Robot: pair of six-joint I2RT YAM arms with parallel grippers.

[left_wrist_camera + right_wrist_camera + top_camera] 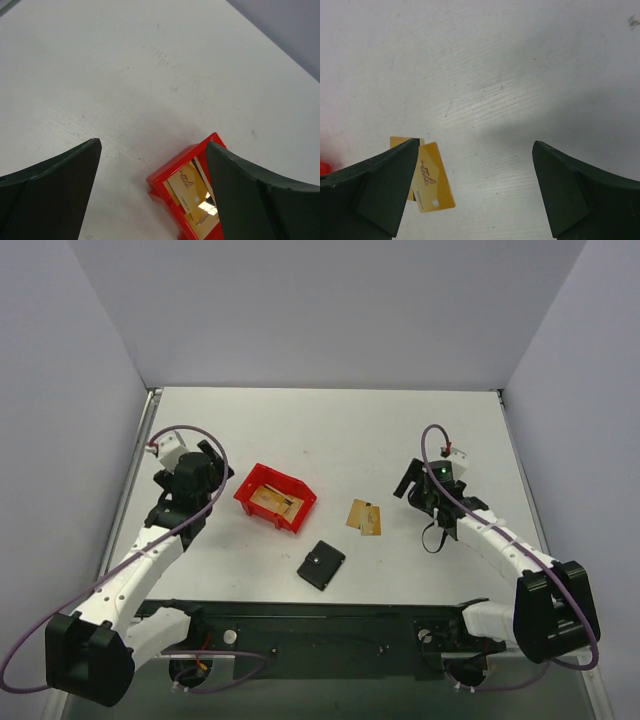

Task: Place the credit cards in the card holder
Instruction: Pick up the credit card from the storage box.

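Two loose credit cards [364,517] (gold-tan, overlapping) lie on the bench [350,430], up-right of the single card holder [321,565], a closed black square. At least two more sit in the one red bin [262,515], up-left of the card holder. The left tool [214,466] and right tool [408,481] both stand spread apart and empty. The loose cards lie near the right tool.

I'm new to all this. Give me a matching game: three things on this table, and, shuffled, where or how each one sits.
1. red bin
2. card holder
3. two loose cards

a. black, folded shut
b. lying flat on the table, right of the bin in the overhead view
c. has gold cards inside

Pairs: 1-c, 2-a, 3-b.
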